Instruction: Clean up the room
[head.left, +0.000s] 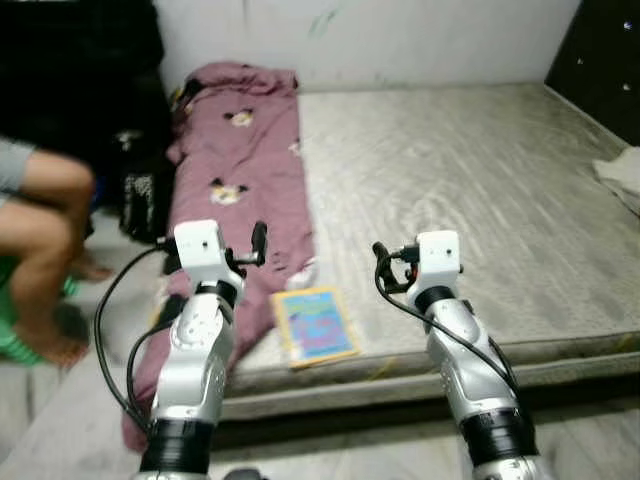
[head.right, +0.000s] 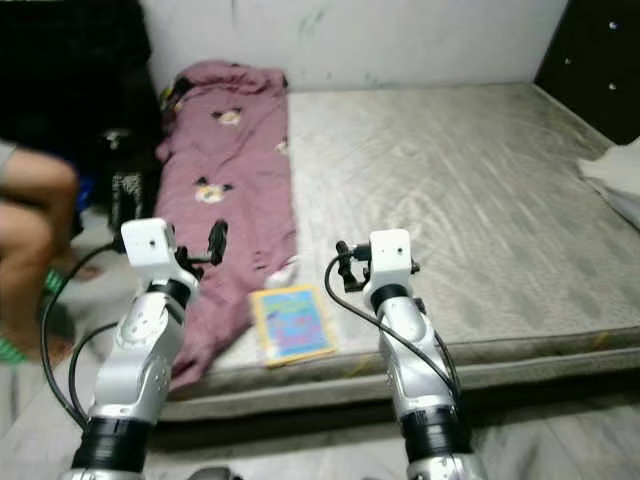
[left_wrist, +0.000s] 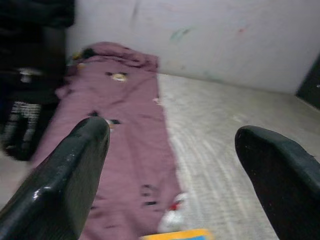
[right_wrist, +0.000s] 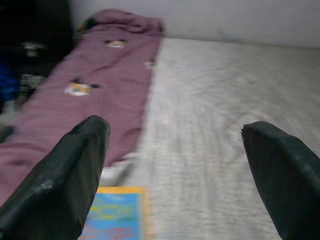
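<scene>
Both the left gripper (left_wrist: 172, 165) and right gripper (right_wrist: 175, 170) are held spread wide, probably readied for the yellow-edged blue picture book (head.left: 314, 325) lying at 12 o'clock between them on the grey mattress (head.left: 480, 200).

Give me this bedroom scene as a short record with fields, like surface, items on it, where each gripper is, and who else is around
surface: grey mattress against a pale wall
blanket: maroon blanket along the mattress's left side, its end hanging over the near edge
book: yellow-edged book lying flat near the front edge, beside the blanket
left gripper: open, raised above the blanket's near end
right gripper: open, raised over the mattress, right of the book
person: bare legs at the far left, beside the bed
</scene>
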